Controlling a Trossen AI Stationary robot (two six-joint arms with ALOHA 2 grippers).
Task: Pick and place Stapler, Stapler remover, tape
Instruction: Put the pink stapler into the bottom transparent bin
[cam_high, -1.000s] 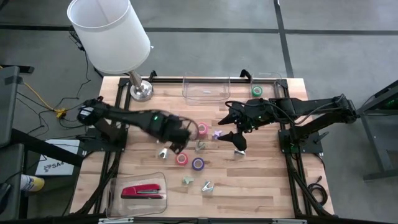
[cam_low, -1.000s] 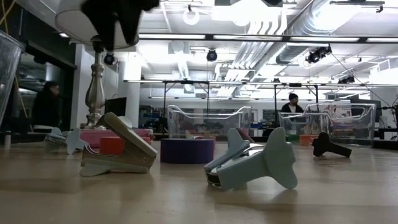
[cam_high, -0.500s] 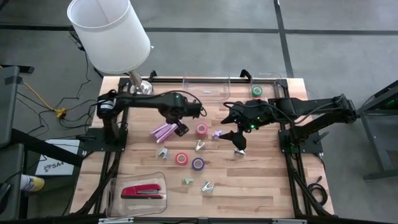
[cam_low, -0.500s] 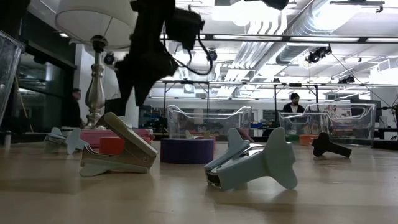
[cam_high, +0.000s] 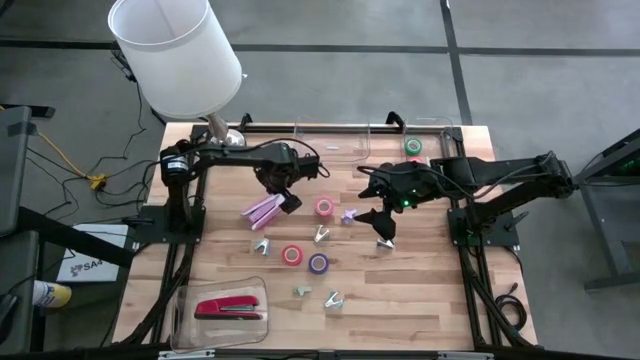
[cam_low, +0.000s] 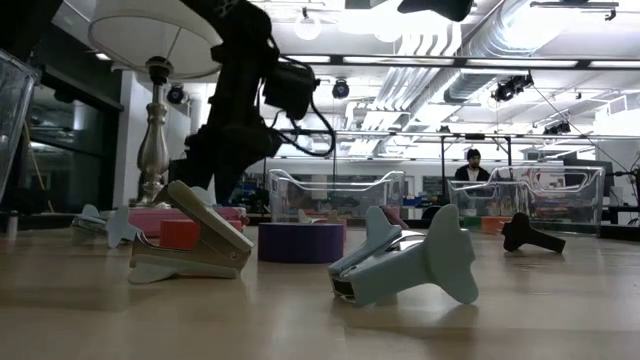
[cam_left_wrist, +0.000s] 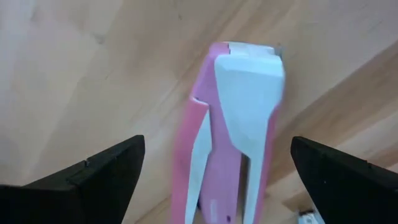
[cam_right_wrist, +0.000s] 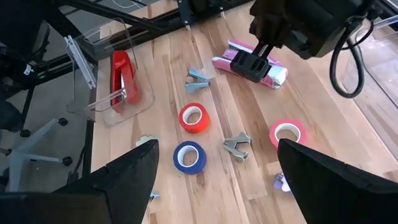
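Your left gripper (cam_high: 290, 203) hangs over the pink stapler (cam_high: 262, 210) lying on the table (cam_high: 420, 300), jaws spread wide and empty; your right gripper (cam_high: 372, 203) waits mid-table, jaws wide, holding nothing; the red stapler (cam_high: 228, 308) sits in the near-left tray (cam_high: 180, 305); tape rolls (cam_high: 318, 263) and staple removers (cam_high: 332, 299) lie scattered between.

Pink stapler (cam_high: 263, 210) flat on table (cam_high: 420, 290)

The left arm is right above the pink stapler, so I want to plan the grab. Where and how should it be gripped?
Grip the pink stapler across its narrow width near mid-length, coming straight down. It lies flat and long on the table, and the open left gripper hovers over its end, fingers either side.
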